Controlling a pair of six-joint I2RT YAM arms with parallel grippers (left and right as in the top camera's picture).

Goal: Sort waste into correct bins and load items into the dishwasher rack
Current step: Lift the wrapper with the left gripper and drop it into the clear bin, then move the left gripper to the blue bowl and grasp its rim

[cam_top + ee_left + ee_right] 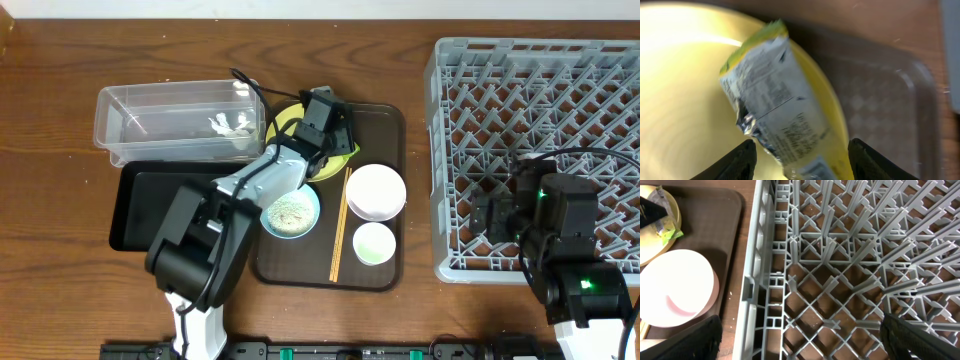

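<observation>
Straddling the crumpled snack wrapper with the left gripper spread wide, neither finger seemingly touching it. Lies on the yellow plate, green-yellow edge uppermost, silvery-white face dense with small black print, too blurred to read. Holds the right gripper parted above the dishwasher rack.

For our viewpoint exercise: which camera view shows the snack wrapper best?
Left wrist: the snack wrapper fills the frame, print visible, on the yellow plate. Overhead, the left gripper hides most of it; right wrist catches only a scrap at the frame's edge.
</observation>
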